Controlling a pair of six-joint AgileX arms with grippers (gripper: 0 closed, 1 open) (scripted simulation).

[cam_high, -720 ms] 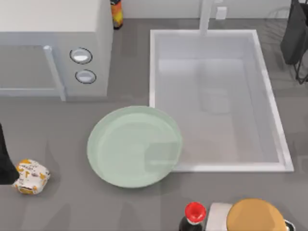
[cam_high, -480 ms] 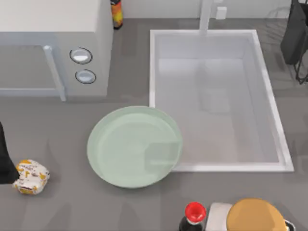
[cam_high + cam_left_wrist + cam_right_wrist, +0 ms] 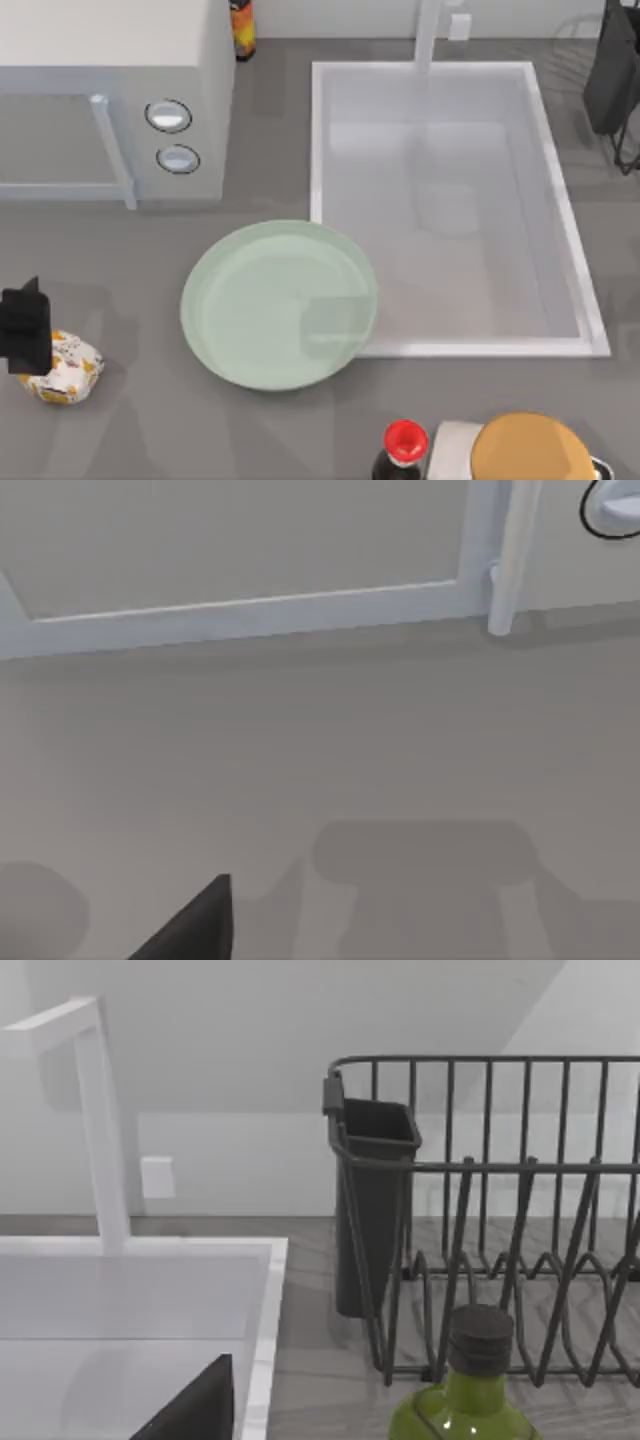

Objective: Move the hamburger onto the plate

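Task barely begun, nothing moved yet. Lower left of the top view: left end effector (image 3: 26, 330) sits over the hamburger (image 3: 66, 369), overlapping its upper-left edge; can't tell if fingers are apart or together, or if there's contact. Hamburger rests on the surface (image 3: 130, 420), well apart from the plate (image 3: 279, 304), which is centre frame w/ nothing on it. Still left: grasp, lift, carry right, set down. Hamburger looks small, lumpy, crinkled white wrapper w/ orange-yellow and dark marks; probably soft, squashes easily.
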